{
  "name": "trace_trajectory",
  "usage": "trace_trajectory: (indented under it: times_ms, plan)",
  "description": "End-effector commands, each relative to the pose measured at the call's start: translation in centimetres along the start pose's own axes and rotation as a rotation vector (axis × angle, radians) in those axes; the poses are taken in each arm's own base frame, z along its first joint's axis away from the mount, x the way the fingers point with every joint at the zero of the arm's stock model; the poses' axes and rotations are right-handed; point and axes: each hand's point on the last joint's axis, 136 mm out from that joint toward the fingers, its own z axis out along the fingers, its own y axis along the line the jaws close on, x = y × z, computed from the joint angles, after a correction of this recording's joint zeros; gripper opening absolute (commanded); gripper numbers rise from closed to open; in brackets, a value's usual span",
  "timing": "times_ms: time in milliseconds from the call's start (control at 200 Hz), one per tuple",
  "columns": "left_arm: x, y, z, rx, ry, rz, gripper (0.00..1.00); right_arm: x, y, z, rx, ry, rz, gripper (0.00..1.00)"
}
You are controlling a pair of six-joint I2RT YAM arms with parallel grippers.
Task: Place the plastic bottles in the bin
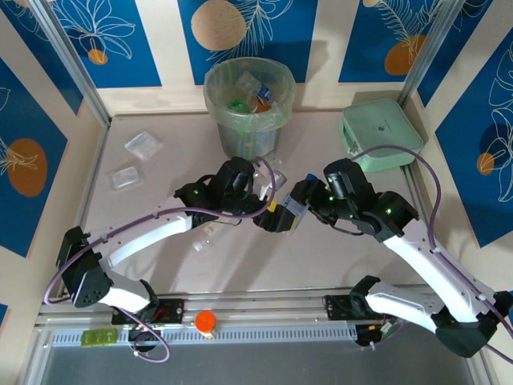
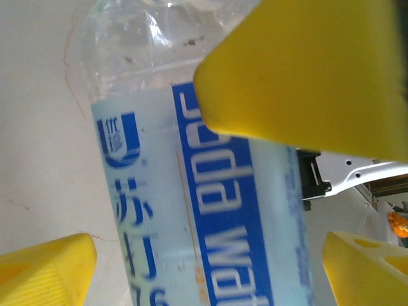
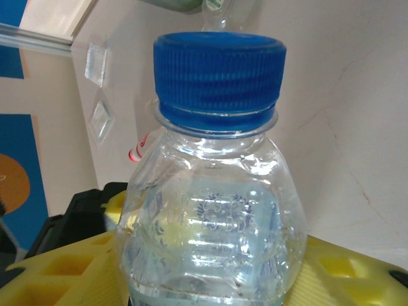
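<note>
Left wrist: left gripper (image 2: 204, 274) wide astride soda-water bottle (image 2: 146, 166); right gripper (image 3: 213, 255) clamps it, near side of bin (image 1: 212, 84). Should close squarely on label before right lets go.

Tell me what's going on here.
Two robot arms are working in front of the green bin, which already holds a few bottles. The right gripper is clamped on a clear bottle with a blue cap and label. The left gripper straddles that same bottle with its jaws apart, not gripping it. It looks like a handover, though I can't tell which way.
</note>
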Motion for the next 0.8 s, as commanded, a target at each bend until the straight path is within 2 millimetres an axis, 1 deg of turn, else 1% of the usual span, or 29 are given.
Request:
trace_trajectory:
  times_ms: [0,60,215,290,330,395,440,515,645,700,750,795]
  plan:
    - [-1.5,-2.1,-0.1,0.074,-0.035,0.048,0.85,0.4,1.7,-0.9,-0.074,0.016,-0.024,0.57]
    - [-1.7,-2.6,-0.2,0.094,-0.042,0.054,0.8,0.6,1.7,-0.7,-0.071,0.021,-0.03,0.56]
    - [-1.9,-3.6,-0.4,0.147,-0.043,0.062,0.61,0.4,1.5,-0.8,-0.065,0.011,-0.034,0.57]
    - [-1.9,-3.7,-0.4,0.151,-0.04,0.061,0.56,0.2,1.5,-1.1,-0.066,-0.001,-0.038,0.58]
    - [-1.9,-3.7,-0.5,0.15,-0.041,0.062,0.56,0.1,1.6,-1.2,-0.068,-0.008,-0.042,0.63]
    - [-2.0,-3.7,-0.6,0.143,-0.047,0.064,0.56,-0.1,1.7,-1.6,-0.073,-0.024,-0.049,0.77]
    - [-2.2,-3.7,-0.8,0.132,-0.054,0.064,0.55,-0.4,1.7,-2.1,-0.078,-0.037,-0.058,0.84]
    - [-2.6,-3.6,-1.2,0.115,-0.067,0.067,0.54,-0.9,2.0,-3.1,-0.091,-0.068,-0.076,0.89]
    - [-3.5,-2.9,-1.9,0.054,-0.082,0.079,0.54,-2.0,2.2,-5.6,-0.117,-0.132,-0.105,0.89]
    - [-4.3,-2.0,-2.3,0.01,-0.091,0.076,0.54,-2.4,2.4,-6.9,-0.135,-0.161,-0.117,0.89]
    - [-5.1,-0.9,-2.9,-0.023,-0.102,0.059,0.54,-2.7,3.0,-8.1,-0.176,-0.183,-0.144,0.88]
    - [-6.3,0.0,-3.6,-0.046,-0.124,0.037,0.53,-2.9,3.4,-9.2,-0.209,-0.199,-0.162,0.86]
